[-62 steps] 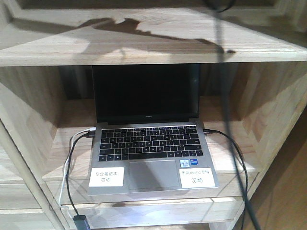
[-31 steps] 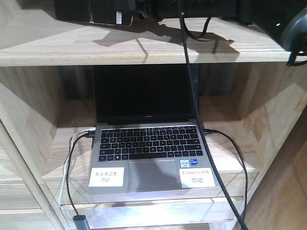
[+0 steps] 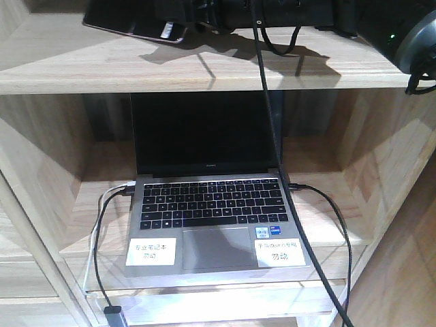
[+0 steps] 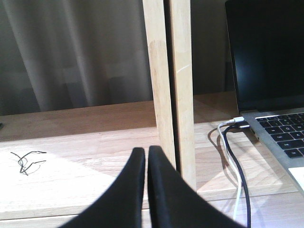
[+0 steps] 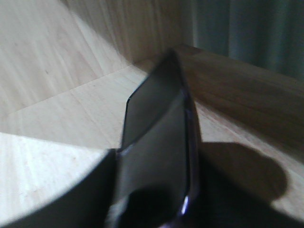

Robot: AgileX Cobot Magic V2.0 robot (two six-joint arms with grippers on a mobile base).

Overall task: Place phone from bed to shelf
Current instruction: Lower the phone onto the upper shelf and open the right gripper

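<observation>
The phone (image 3: 133,26), a glossy black slab with a white sticker, hangs slightly tilted just over the top shelf (image 3: 204,71) at upper left, casting a shadow on the plank. My right gripper (image 3: 194,20) reaches in from the right and is shut on the phone's right end. In the right wrist view the phone (image 5: 156,137) stands edge-on between the dark fingers (image 5: 95,190) above the pale wood. My left gripper (image 4: 146,151) is shut and holds nothing, low beside a shelf upright (image 4: 171,85). The bed is out of view.
An open silver laptop (image 3: 214,218) with black and white cables (image 3: 102,225) fills the compartment under the top plank. My arm's black cable (image 3: 279,170) hangs down in front of it. A small tangle of black wire (image 4: 24,160) lies in the left compartment.
Two seconds ago only a shadow lay on the top plank. The right arm has come in over it with the phone, which has since dipped lower and tilted.
</observation>
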